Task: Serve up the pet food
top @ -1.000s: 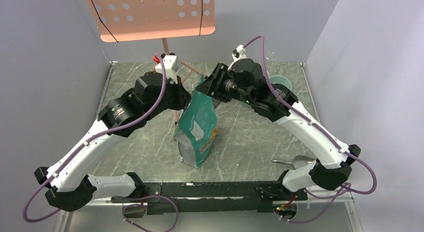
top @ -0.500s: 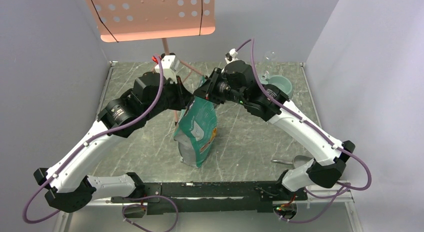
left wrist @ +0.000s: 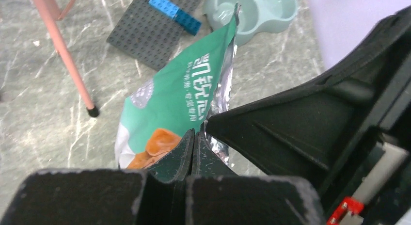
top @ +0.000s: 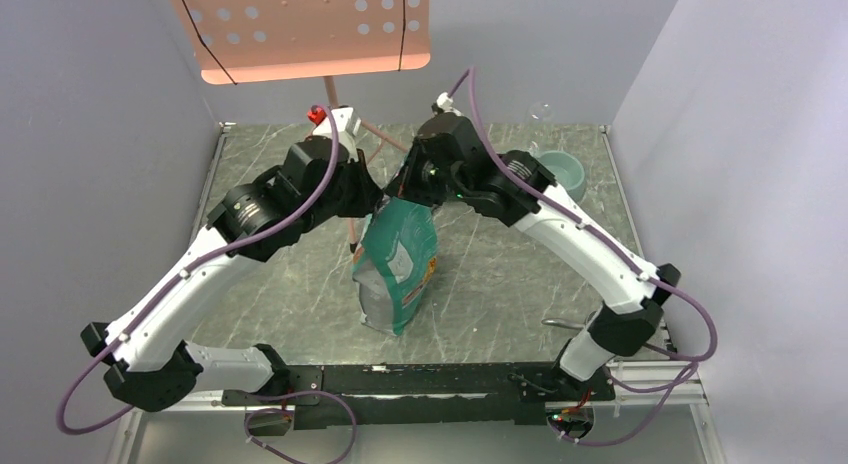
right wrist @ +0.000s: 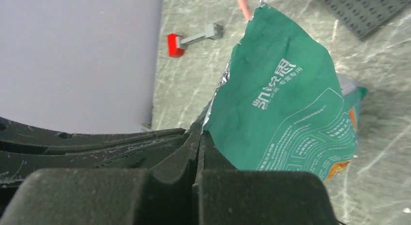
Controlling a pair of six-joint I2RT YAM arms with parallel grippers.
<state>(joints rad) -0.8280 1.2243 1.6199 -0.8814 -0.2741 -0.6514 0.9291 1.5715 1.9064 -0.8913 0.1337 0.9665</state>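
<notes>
The teal-green bag (top: 400,264) stands upright mid-table, its torn top held between both arms. My left gripper (top: 377,201) is shut on the bag's top edge; the left wrist view shows its jaws (left wrist: 194,134) pressed together at the foil lip of the bag (left wrist: 179,99). My right gripper (top: 402,191) is shut on the opposite lip; its jaws (right wrist: 199,134) pinch the edge of the bag (right wrist: 291,113). No kibble shows; it is hidden inside the bag. The pale blue-grey double bowl (top: 560,170) sits at the far right, and also shows in the left wrist view (left wrist: 257,11).
A pink perforated stand (top: 310,29) rises behind the bag, one leg (left wrist: 68,60) beside it. A grey baseplate (left wrist: 145,33) with a blue brick (left wrist: 174,14) lies near the bowl. A metal scoop (top: 585,322) lies near right. A red-tipped piece (right wrist: 174,44) lies by the wall.
My right arm has swung left and closed onto the bag's top lip. My left arm has turned slightly, keeping its hold. The bag's top stands straighter.
</notes>
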